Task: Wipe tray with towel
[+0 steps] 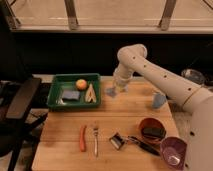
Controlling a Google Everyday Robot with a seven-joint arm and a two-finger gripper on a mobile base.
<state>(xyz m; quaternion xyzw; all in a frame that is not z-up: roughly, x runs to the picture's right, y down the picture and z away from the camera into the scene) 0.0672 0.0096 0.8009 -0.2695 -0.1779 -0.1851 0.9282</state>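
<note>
Gripper hangs just right of tray.
</note>
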